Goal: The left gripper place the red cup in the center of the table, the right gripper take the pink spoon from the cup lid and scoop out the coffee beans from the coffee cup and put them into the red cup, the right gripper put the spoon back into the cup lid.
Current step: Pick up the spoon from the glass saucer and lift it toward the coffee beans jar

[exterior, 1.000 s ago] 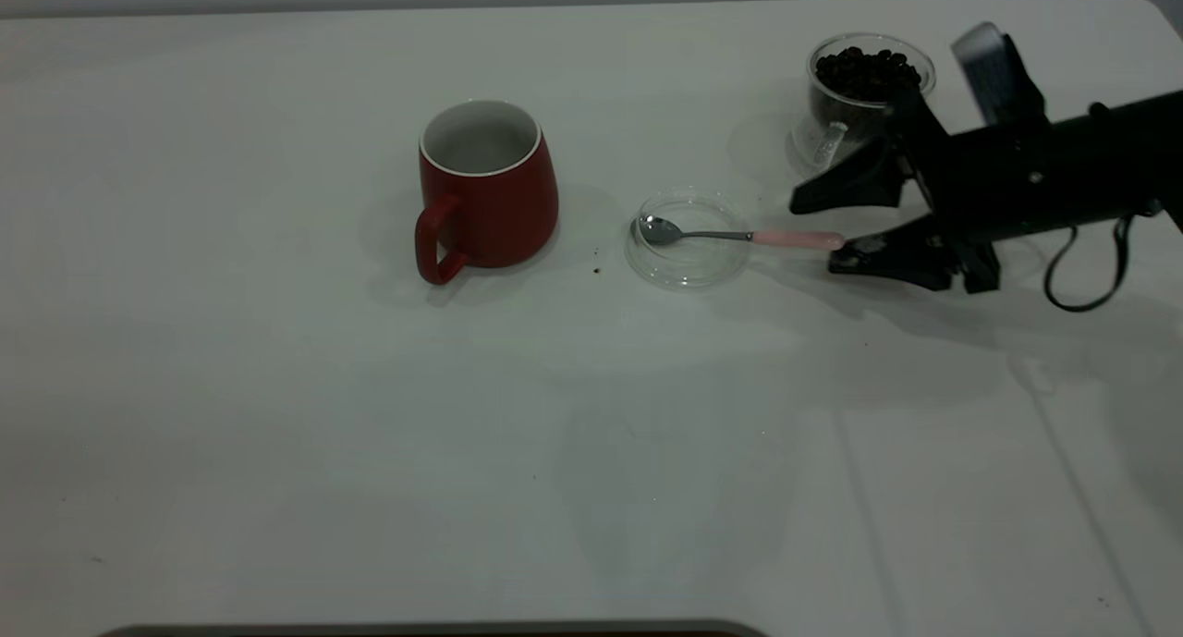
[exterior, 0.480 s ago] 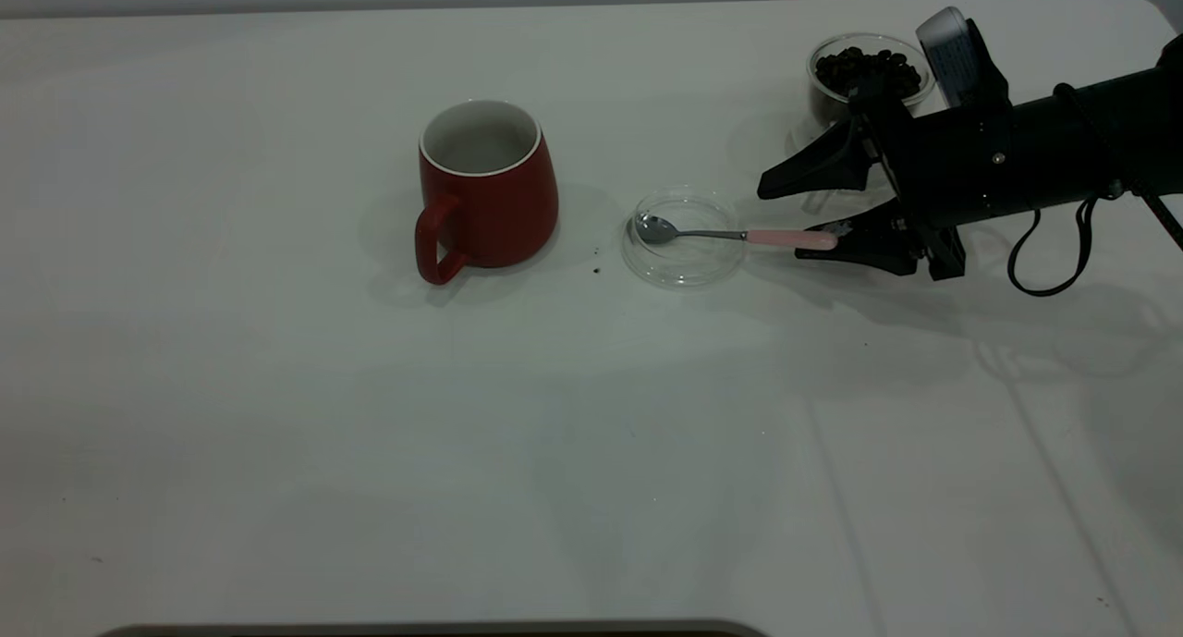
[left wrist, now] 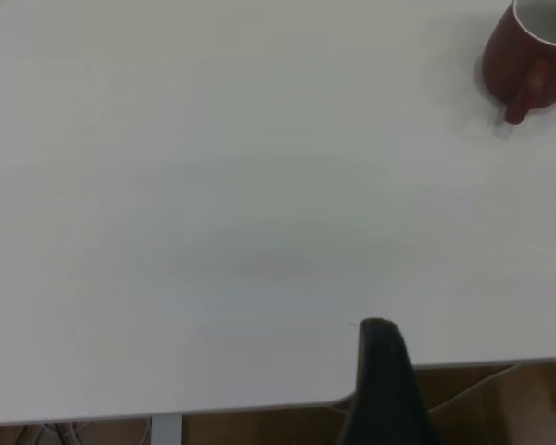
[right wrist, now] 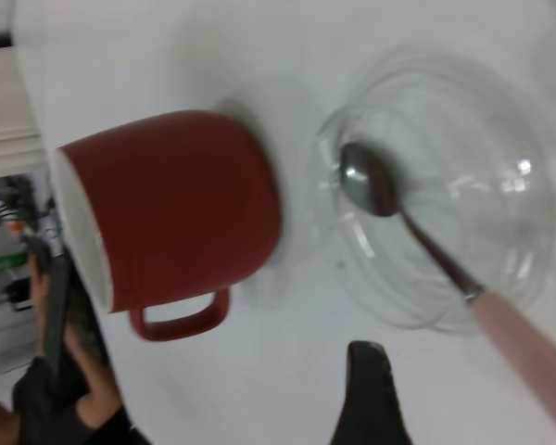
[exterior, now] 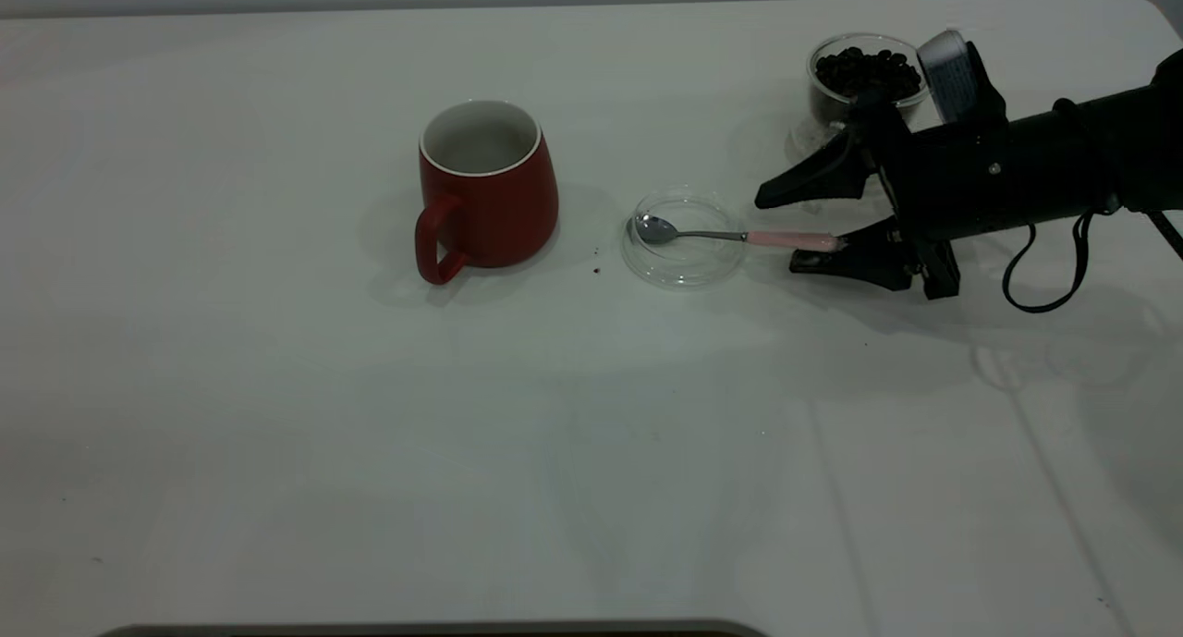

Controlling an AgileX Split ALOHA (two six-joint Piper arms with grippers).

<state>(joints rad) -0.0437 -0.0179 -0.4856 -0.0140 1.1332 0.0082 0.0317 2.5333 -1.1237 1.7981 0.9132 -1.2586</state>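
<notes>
The red cup [exterior: 487,189] stands upright near the table's middle, handle toward the front; it also shows in the left wrist view [left wrist: 528,56] and the right wrist view [right wrist: 171,213]. The clear cup lid [exterior: 685,239] lies to its right. The pink spoon [exterior: 739,237] rests with its metal bowl in the lid and its pink handle [right wrist: 528,338] pointing right. My right gripper [exterior: 776,234] is open, one finger on each side of the handle's end, not closed on it. The glass coffee cup [exterior: 864,78] of beans stands behind it. Only one finger [left wrist: 380,371] of the left gripper shows, over the table's edge.
A few dark crumbs [exterior: 596,269] lie between the red cup and the lid. The right arm's black body and hanging cable [exterior: 1044,276] cover the table's right side. The table's front edge [left wrist: 259,403] shows in the left wrist view.
My right gripper has moved left, from beside the handle's tip to straddling it. The spoon, lid and cups have not moved.
</notes>
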